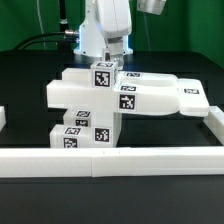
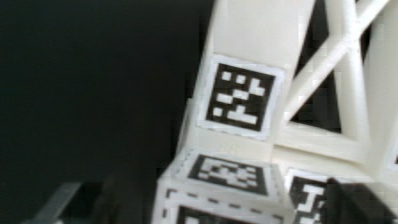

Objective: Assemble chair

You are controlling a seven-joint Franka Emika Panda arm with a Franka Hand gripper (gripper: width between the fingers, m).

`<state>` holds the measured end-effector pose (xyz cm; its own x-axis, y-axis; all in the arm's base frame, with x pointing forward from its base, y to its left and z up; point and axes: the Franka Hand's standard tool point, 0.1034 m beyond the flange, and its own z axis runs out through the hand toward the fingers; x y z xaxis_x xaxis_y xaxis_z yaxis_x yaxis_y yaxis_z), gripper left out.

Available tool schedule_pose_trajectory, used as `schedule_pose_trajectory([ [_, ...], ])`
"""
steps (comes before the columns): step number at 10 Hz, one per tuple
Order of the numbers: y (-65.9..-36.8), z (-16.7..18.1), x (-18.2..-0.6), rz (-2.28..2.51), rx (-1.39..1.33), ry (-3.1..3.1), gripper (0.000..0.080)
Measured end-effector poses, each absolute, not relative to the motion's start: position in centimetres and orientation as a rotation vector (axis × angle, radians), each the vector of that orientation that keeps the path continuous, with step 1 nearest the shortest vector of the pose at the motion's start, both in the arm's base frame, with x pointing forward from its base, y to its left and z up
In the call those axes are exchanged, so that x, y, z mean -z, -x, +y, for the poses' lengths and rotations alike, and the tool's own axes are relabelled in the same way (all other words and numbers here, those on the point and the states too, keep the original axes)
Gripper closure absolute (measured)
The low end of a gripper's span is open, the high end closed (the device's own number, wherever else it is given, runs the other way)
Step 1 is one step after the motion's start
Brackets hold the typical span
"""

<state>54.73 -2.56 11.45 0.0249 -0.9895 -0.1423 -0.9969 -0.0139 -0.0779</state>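
The chair's white tagged parts lie clustered mid-table in the exterior view. A flat panel [image 1: 72, 92] is at the exterior view's left, a tagged block [image 1: 103, 76] stands on top, long parts [image 1: 175, 96] reach right, and small blocks [image 1: 85, 135] sit in front. My gripper [image 1: 108, 60] hangs just above the top block. In the wrist view a tall white piece with a tag [image 2: 240, 95] and an open frame [image 2: 338, 75] fills the picture's right half. A tagged block [image 2: 222, 178] sits between my gripper's [image 2: 210, 206] dark fingers [image 2: 63, 205], which stand partly open, the left one clear of it.
A long white border rail [image 1: 110, 162] runs along the table's front, with side pieces at the exterior view's right [image 1: 214, 125] and left [image 1: 3, 118]. The table top is black. Cables hang behind the arm's base.
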Motion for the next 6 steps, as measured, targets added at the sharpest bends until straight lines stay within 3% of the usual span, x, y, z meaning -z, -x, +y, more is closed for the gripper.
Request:
schedule_pose_trajectory([
  [2, -54.72, -2.59, -11.43, 1.967, -0.057, 2.244, 0.0157],
  [6, -54.86, -2.82, -11.53, 1.468, -0.004, 2.667, 0.0150],
])
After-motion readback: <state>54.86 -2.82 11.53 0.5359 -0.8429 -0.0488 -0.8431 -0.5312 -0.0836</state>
